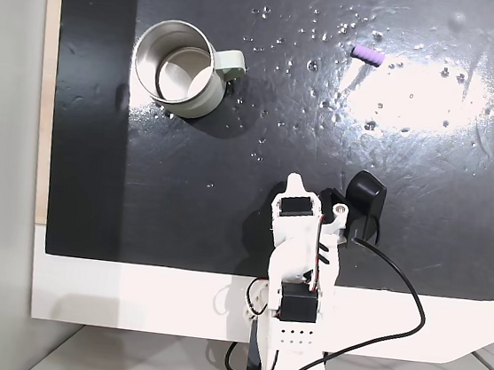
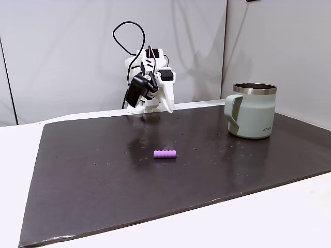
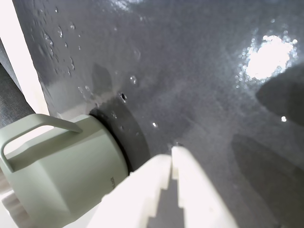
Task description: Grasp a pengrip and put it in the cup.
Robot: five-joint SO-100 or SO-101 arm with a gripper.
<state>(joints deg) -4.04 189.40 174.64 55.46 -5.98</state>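
Pengrip [image 2: 165, 154], one, is lying on the dark surface [image 2: 103, 181], well apart from the one cup [image 2: 252, 110]; the single tool [image 3: 172, 156] is hovering, tips pressed together, gripping nothing.

Matt sage-green cup [image 2: 253, 116] with a shiny metal interior; beside it, glossy, pitted black mat [image 1: 230, 174]; white plastic gripper [image 3: 172, 156].

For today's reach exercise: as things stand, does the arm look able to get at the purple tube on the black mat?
Probably yes. The purple tube lies alone on the open mat, the mug stands well aside, and nothing lies between it and the shut tool. Whether the arm stretches that far can't be told.
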